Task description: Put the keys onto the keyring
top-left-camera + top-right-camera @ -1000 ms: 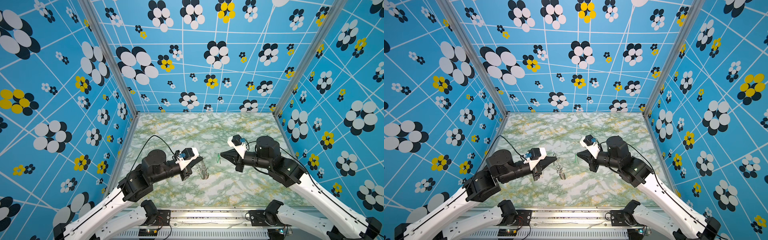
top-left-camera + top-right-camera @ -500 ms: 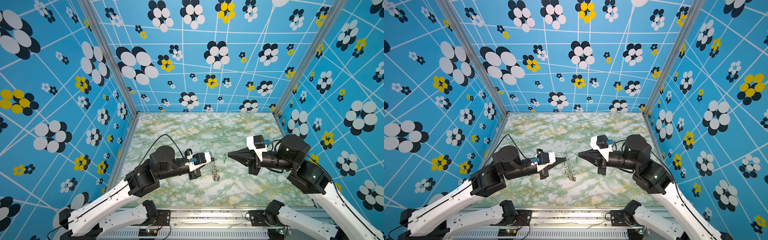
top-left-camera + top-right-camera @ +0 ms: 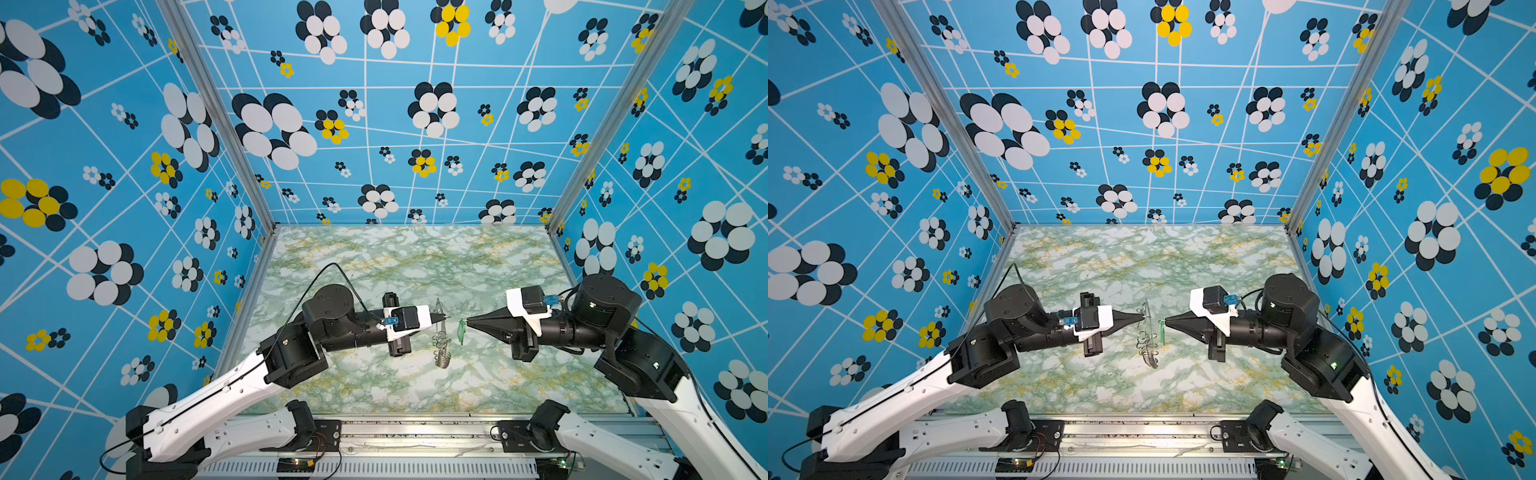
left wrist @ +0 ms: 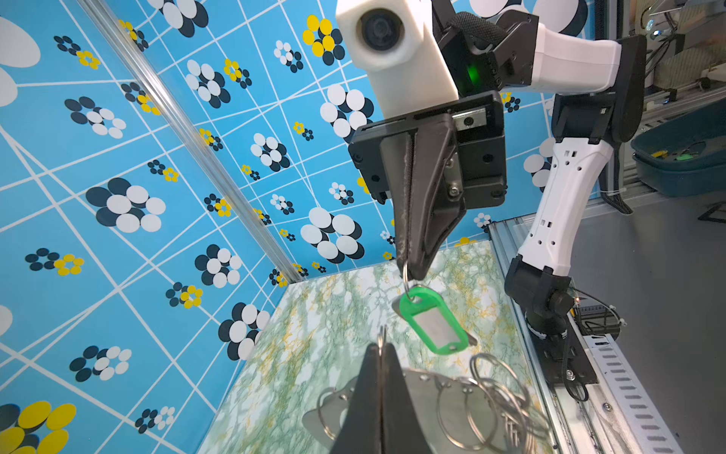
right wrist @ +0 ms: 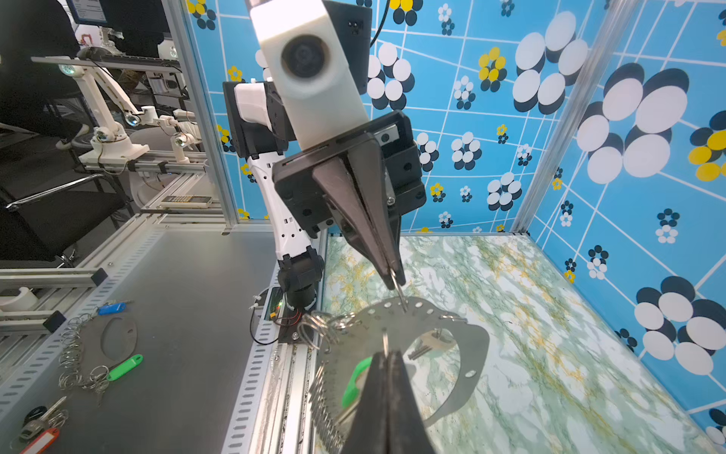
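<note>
- Left jaws: closed on one small wire loop (image 5: pixel 400 293) at the rim of the keyring (image 5: pixel 451 342). The flat plate hangs below that loop and appears clear of the counter (image 3: pixel 415 266).
- Right jaws: closed on the small silver ring (image 4: pixel 406 273) threaded through the head of the key (image 4: pixel 432 322). The green tag dangles below the tips, tilted.
- Location: both things hang in the air over the middle of the counter's width, nearer its front edge than its back edge.
- Key relation: the two sets of jaws point at each other, roughly level, tips near. The key (image 3: pixel 461 332) hangs just beside the keyring (image 3: pixel 441 340), on the side towards the counter's right edge.
- A narrow gap shows between them in both top views. From the wrist views we cannot tell whether they touch.
- Axes: the key's long axis runs downward from its ring. The keyring shows edge-on in both top views, and in the right wrist view its broad face is turned towards the right jaws.
- A bunch of free loops (image 4: pixel 495 393) hangs at the plate's lower part.
- Judgement: the right arm carries the key, so it is the one to travel, a short way towards the counter's left edge. The left arm steadies the plate.
- Judgement: the key's small ring has to meet the plate's rim or a free loop squarely. Swing of either hanging piece is the likely fault.
</note>
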Controlling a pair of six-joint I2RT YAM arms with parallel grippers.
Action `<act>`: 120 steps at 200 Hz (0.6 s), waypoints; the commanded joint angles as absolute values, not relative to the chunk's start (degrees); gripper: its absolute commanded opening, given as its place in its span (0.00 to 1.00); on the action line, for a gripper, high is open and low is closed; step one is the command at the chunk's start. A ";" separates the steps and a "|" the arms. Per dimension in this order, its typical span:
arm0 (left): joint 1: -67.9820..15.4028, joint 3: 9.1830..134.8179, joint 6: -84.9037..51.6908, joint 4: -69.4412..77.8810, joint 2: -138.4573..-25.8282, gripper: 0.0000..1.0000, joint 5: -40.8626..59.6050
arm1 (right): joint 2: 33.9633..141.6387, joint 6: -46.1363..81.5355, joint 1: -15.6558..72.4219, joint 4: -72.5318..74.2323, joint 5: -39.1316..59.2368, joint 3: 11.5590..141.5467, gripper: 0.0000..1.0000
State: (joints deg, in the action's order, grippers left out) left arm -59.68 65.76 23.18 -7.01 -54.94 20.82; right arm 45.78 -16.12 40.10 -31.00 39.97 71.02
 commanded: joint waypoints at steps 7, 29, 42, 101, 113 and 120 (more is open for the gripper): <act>-60.10 68.35 21.50 -3.49 -55.33 0.00 23.40 | 45.05 -19.28 39.81 -32.80 39.65 72.65 0.00; -60.19 68.47 20.94 -3.44 -55.57 0.00 23.90 | 44.99 -20.02 39.81 -32.87 39.35 73.25 0.00; -60.12 68.55 20.58 -3.34 -55.64 0.00 24.17 | 45.00 -20.44 39.75 -32.98 39.11 73.62 0.00; -60.12 68.85 19.21 -3.34 -55.65 0.00 25.05 | 45.27 -20.65 39.75 -30.79 39.35 73.30 0.00; -60.12 68.96 18.86 -3.26 -55.72 0.00 25.39 | 45.37 -20.57 39.79 -30.05 39.33 73.06 0.00; -60.13 68.96 18.72 -3.34 -55.73 0.00 25.57 | 45.45 -20.48 39.75 -29.59 39.32 72.95 0.00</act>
